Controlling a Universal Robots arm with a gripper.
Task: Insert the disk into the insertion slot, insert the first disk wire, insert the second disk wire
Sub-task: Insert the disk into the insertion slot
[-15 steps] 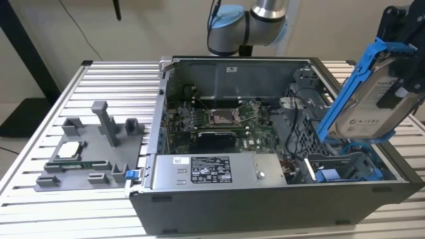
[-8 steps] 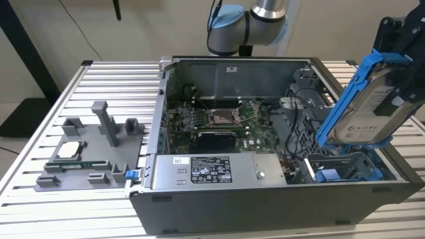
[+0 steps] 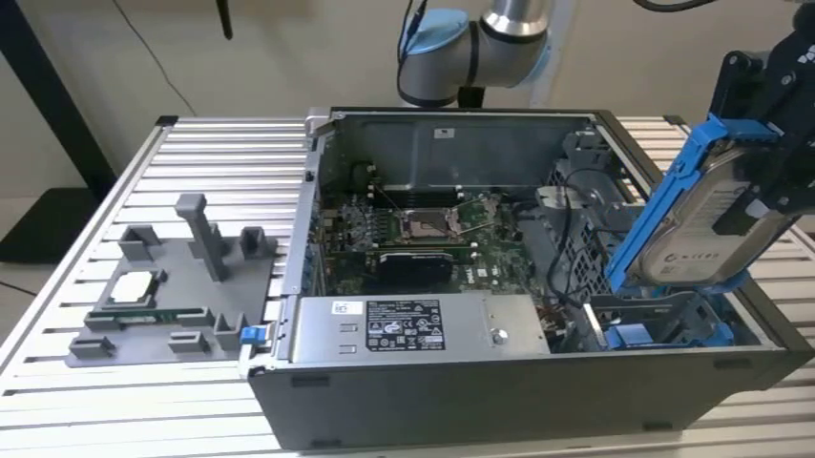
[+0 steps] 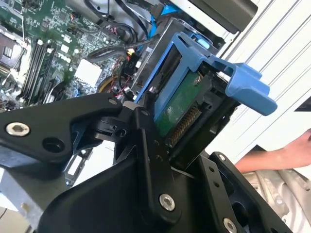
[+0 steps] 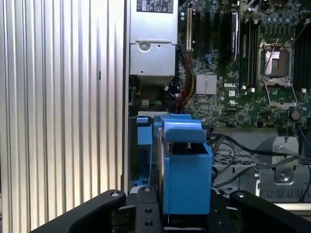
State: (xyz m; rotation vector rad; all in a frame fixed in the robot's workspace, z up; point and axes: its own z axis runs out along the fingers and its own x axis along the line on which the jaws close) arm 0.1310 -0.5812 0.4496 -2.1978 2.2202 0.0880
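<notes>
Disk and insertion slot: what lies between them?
Nothing in the exterior view: the tilted disk has its lower end right at the mouth of the insertion slot, no object between.

Beige wall [image 3: 255, 57], slatted metal table [image 3: 217, 162], possibly a dark stand [image 3: 52, 224]

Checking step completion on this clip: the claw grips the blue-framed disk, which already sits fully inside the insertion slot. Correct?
Not quite. The claw does grip the disk, but the disk is not in the insertion slot: the exterior view shows it held tilted in the air above the open case.
</notes>
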